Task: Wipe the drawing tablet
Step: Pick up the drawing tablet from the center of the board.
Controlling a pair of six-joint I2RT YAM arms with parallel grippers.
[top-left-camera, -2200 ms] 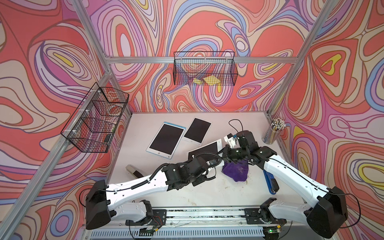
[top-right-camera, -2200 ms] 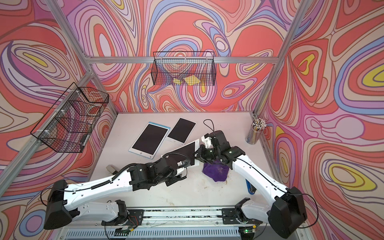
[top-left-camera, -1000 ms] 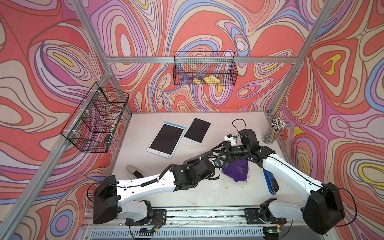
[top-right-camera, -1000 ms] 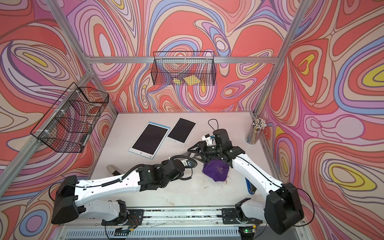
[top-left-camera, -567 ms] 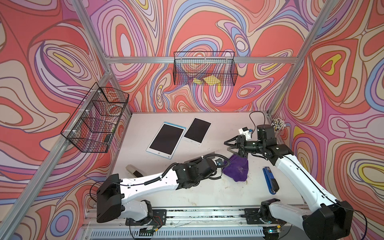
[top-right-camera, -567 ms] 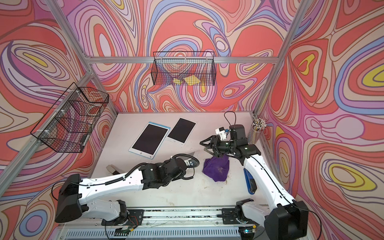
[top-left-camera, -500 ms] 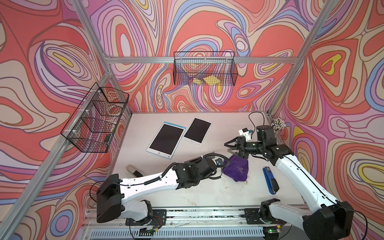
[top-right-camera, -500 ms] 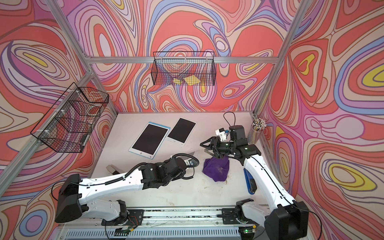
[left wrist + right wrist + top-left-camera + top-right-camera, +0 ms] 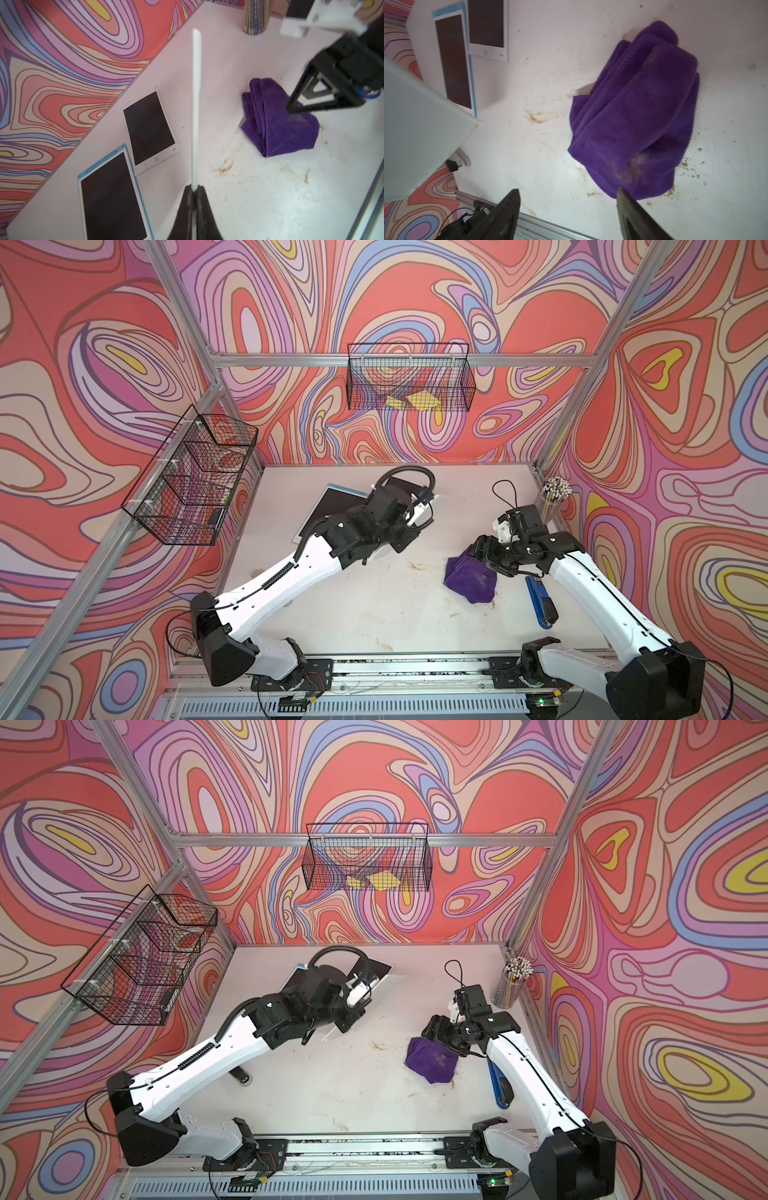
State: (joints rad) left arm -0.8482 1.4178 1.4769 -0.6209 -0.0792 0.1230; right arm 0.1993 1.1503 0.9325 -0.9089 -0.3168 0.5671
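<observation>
my left claw (image 9: 194, 188) is pressed tight on one long edge of the drawing tablet (image 9: 196, 104), which stands edge-on in the air above the tabletop (image 9: 374, 614), clear of the two other tablets lying flat by the back wall: a blue-rimmed tablet (image 9: 110, 197) and a white-rimmed tablet (image 9: 148, 128). from the right wrist i see its pale flat face (image 9: 415, 124) tilted toward the cloth side.

my right claw (image 9: 566, 190) is spread wide and empty, hanging over the near edge of the purple cloth (image 9: 643, 114). whether a tip brushes the fabric i cannot tell.

i judge the tablet light, thin and stiff, with a slick plastic shell. held by one edge only, it could swivel in the pinch once i press on it, so i'd wipe gently and toward the held end. the cloth looks soft and limp, bunched in rolled folds and already gritty. i'd bite it at the raised fold on top, not the flat hem.
</observation>
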